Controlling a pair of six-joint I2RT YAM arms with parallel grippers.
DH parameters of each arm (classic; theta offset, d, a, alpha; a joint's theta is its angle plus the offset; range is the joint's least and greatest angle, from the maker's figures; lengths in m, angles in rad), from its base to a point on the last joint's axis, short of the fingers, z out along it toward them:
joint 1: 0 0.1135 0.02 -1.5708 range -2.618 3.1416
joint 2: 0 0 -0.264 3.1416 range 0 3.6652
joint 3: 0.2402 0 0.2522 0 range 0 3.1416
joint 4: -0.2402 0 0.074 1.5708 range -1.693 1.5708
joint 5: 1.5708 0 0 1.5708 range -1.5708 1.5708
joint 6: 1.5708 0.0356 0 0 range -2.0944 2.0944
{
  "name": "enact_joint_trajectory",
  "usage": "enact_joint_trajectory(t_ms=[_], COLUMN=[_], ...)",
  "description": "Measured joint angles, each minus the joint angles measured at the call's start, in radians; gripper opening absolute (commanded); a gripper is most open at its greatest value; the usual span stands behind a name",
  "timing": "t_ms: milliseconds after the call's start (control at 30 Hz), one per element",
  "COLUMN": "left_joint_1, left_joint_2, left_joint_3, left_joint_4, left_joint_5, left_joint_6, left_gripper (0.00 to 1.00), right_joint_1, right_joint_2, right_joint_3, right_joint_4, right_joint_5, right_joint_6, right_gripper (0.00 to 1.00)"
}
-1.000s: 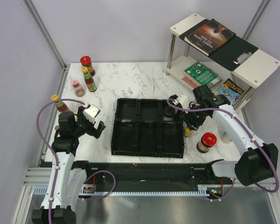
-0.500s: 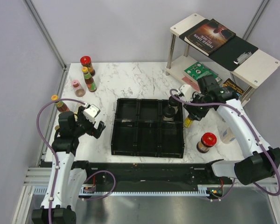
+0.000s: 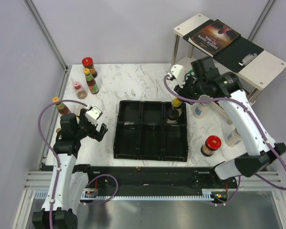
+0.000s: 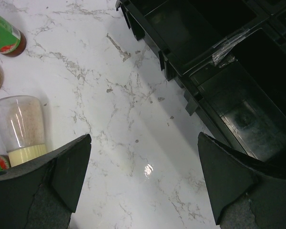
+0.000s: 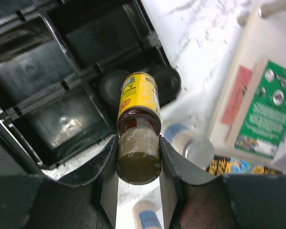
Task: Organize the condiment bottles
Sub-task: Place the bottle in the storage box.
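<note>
My right gripper (image 3: 180, 97) is shut on the cap of a dark sauce bottle with a yellow label (image 3: 177, 102). It holds the bottle in the air over the far right corner of the black tray (image 3: 128, 143). In the right wrist view the fingers (image 5: 138, 157) clamp the brown cap, and the bottle (image 5: 139, 98) hangs above a black-lidded jar (image 5: 112, 86) in the tray. My left gripper (image 3: 97, 125) is open and empty left of the tray. In the left wrist view it (image 4: 143, 186) hovers over bare marble beside a clear shaker (image 4: 20, 126).
A red-capped jar (image 3: 89, 67), a yellow-capped sauce bottle (image 3: 91, 81), a pink-lidded shaker (image 3: 78, 89) and another yellow-capped bottle (image 3: 61, 106) stand at the far left. A red-capped jar (image 3: 211, 145) and clear jars (image 3: 199, 107) stand right of the tray. A shelf with books (image 3: 248, 71) stands at the far right.
My right arm has lifted the yellow-labelled bottle from the table right of the tray and carried it up and away, over the tray's far right corner. The left arm has not moved.
</note>
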Motion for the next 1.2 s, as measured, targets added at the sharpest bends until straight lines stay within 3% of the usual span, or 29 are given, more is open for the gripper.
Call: enact_joint_trajectory(t_ms=[233,467,967,1067,1167,1200], left_joint_1=[0.0,0.002,0.004,0.006,0.006,0.006], left_joint_2=[0.004,0.004,0.004,0.004,0.004,0.004], left_joint_3=[0.0,0.0,0.0,0.0,-0.001,-0.001], left_joint_4=[0.0,0.0,0.0,0.0,0.0,0.0], left_joint_5=[0.0,0.0,0.0,0.0,0.0,0.0], left_joint_6=[0.0,0.0,0.001,0.003,0.007,0.007], left_gripper=[1.0,1.0,1.0,1.0,1.0,1.0], right_joint_1=[0.126,0.194,0.195,0.195,0.193,0.193], right_joint_2=[0.21,0.357,0.524,0.544,0.547,0.548], right_joint_3=[0.114,0.114,0.064,0.048,0.038,0.034], right_joint_4=[0.062,0.113,0.25,0.265,0.289,0.298], right_joint_5=[0.002,0.025,0.112,0.117,0.123,0.124], right_joint_6=[0.032,0.034,0.036,0.035,0.033,0.032], right_gripper=[0.0,0.0,0.01,0.13,0.43,0.48])
